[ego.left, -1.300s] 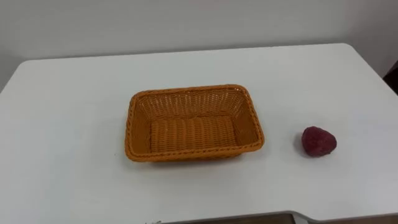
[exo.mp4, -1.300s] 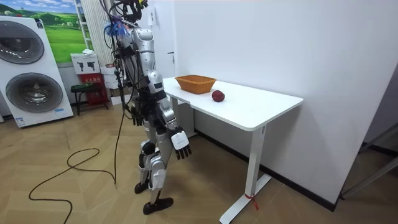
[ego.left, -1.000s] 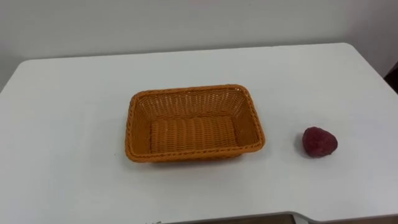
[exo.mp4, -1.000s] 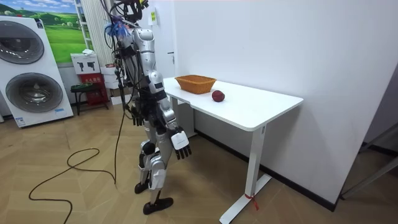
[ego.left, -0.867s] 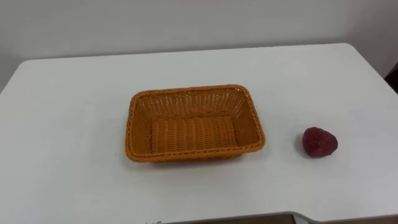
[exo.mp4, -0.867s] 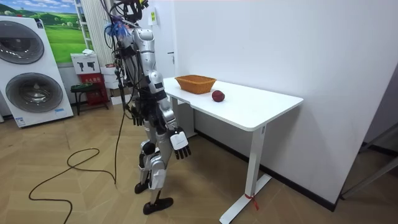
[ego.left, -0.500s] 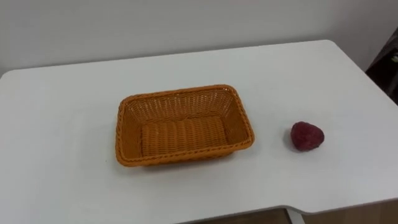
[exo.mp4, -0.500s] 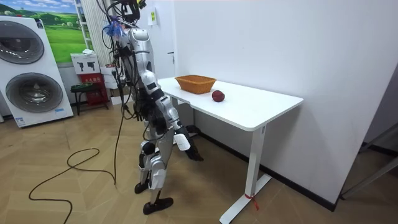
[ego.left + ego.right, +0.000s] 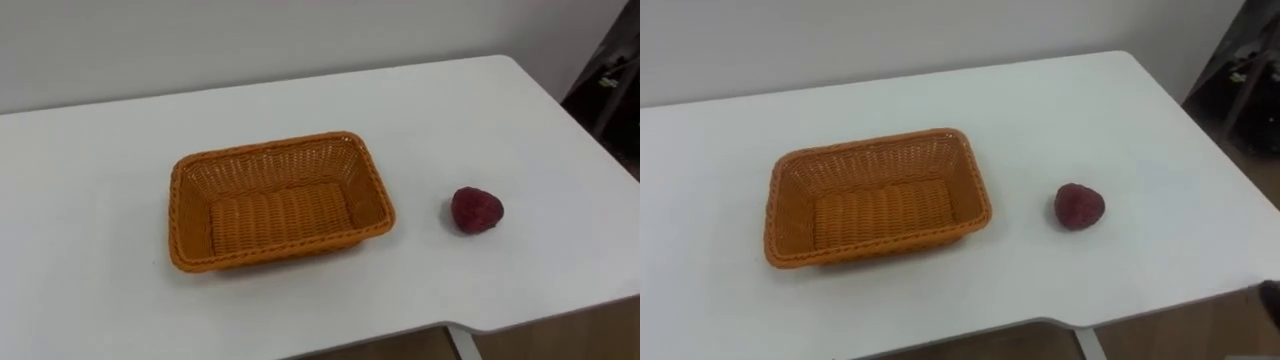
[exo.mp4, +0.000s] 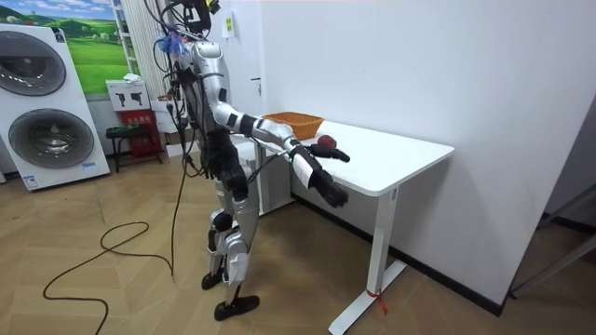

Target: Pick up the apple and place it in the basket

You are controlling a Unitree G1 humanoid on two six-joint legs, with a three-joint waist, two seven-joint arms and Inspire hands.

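The apple (image 9: 476,210) is seen lying on the tabletop (image 9: 100,130), right of the basket (image 9: 180,225) (not touching it). The right robot hand (image 10: 321,181) is held out at the tabletop's near edge, fingers straight, nothing grasped.

Silver-grey humanoid robot with a dark torso, pale arms ending in a black left hand (image 10: 333,154) and black right hand (image 10: 328,192), cables bundled about its head, a dark cable trailing across the floor.
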